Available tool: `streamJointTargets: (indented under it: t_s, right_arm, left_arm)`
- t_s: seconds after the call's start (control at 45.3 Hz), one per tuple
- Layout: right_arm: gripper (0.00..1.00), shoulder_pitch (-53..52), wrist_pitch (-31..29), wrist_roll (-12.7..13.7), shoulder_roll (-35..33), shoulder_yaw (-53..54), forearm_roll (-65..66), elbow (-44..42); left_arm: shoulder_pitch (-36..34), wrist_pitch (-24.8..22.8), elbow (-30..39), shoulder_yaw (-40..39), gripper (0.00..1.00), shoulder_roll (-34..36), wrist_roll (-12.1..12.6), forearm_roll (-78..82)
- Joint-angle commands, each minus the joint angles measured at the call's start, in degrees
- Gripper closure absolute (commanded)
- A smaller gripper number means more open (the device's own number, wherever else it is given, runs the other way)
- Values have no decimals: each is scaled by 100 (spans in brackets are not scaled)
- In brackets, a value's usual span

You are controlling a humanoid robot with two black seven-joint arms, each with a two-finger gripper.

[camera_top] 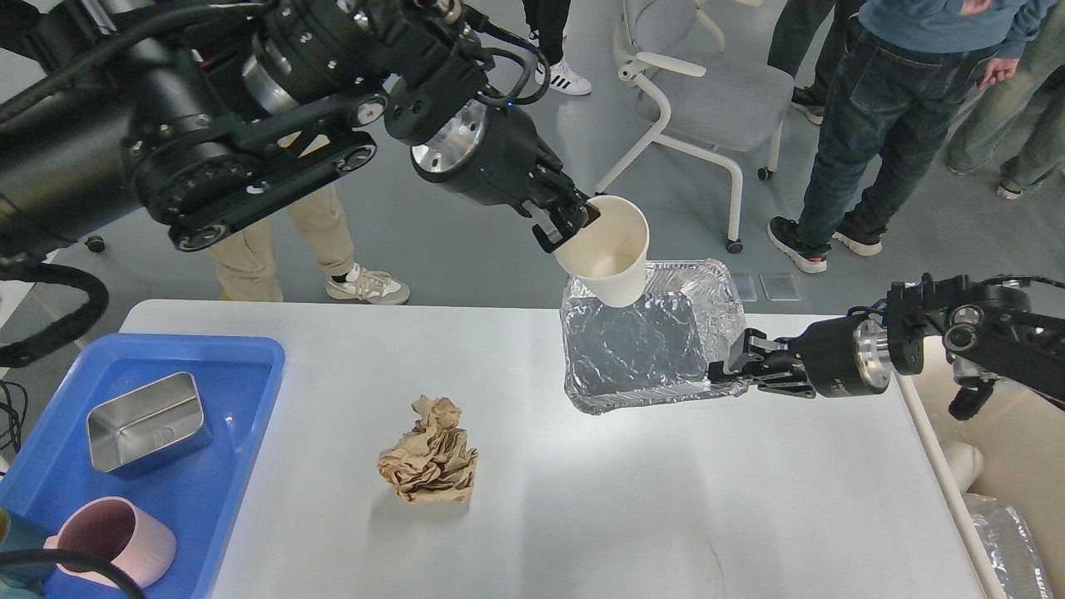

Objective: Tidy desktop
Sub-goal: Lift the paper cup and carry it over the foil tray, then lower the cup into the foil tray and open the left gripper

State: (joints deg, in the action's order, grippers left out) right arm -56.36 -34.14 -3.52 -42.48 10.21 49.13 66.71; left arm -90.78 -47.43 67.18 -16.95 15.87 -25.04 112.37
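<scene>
The white desktop (632, 499) fills the lower middle of the head view. My left gripper (570, 220) is shut on the rim of a white paper cup (607, 249) and holds it tilted in the air above the far edge of a foil tray (641, 349). My right gripper (732, 362) comes in from the right and is shut on the foil tray's right rim, holding it tilted up off the table. A crumpled brown paper ball (430, 453) lies on the desktop, apart from both grippers.
A blue plastic tray (241, 399) at the left holds a steel box (148, 420) and a pink cup (116, 537). A cream bin (1011, 466) with foil in it stands off the table's right edge. A chair (707, 91) and people's legs stand beyond the table.
</scene>
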Motion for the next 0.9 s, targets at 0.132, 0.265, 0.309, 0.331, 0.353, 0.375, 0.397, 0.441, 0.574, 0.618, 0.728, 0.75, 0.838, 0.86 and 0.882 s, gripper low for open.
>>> streamJointTargets:
  t_s: [0.132, 0.265, 0.309, 0.331, 0.353, 0.375, 0.397, 0.441, 0.574, 0.618, 0.728, 0.75, 0.838, 0.86, 0.882]
  right_arm:
    - [100, -24, -5, 0, -103, 7, 0, 97]
    - [100, -33, 4, 0, -111, 16, 0, 167]
    - [100, -59, 4, 0, -129, 7, 0, 193]
    - [100, -60, 4, 0, -147, 7, 0, 211]
    - [100, -60, 4, 0, -173, 16, 0, 228]
    - [100, -60, 4, 0, -190, 16, 0, 255]
    - [100, -60, 4, 0, -199, 16, 0, 272]
    - [100, -68, 4, 0, -234, 16, 0, 299]
    - [100, -60, 4, -9, -314, 16, 0, 334]
    - [100, -60, 4, -9, -322, 25, 0, 334]
    - [100, -60, 4, -9, -331, 25, 0, 343]
    - [100, -60, 4, 0, -331, 25, 0, 351]
    - [100, -60, 4, 0, -331, 16, 0, 369]
    - [100, -60, 4, 0, -331, 16, 0, 378]
    - [100, -60, 4, -9, -340, 16, 0, 378]
  left_arm:
    - [-19, 181, -820, 297, 96, -1059, 7, 276]
    - [-10, 480, -1101, 772, 96, -1314, 7, 268]
    - [7, 576, -1189, 904, 96, -1394, 7, 268]
    - [16, 620, -1224, 948, 96, -1429, 7, 268]
    - [34, 656, -1242, 1001, 96, -1455, 16, 268]
    - [34, 682, -1260, 1036, 96, -1481, 34, 268]
    - [42, 708, -1268, 1071, 95, -1508, 69, 268]
    - [51, 735, -1277, 1089, 95, -1552, 139, 268]
    - [104, 761, -1321, 1089, 93, -1570, 166, 241]
    - [113, 761, -1348, 1089, 92, -1570, 174, 232]
    - [165, 779, -1348, 1036, 76, -1570, 288, 189]
    - [183, 796, -1348, 1019, 70, -1561, 332, 180]
    - [210, 858, -1348, 992, 47, -1552, 499, 127]
    - [218, 875, -1348, 992, 41, -1552, 526, 83]
    - [227, 884, -1348, 984, 36, -1552, 552, 40]
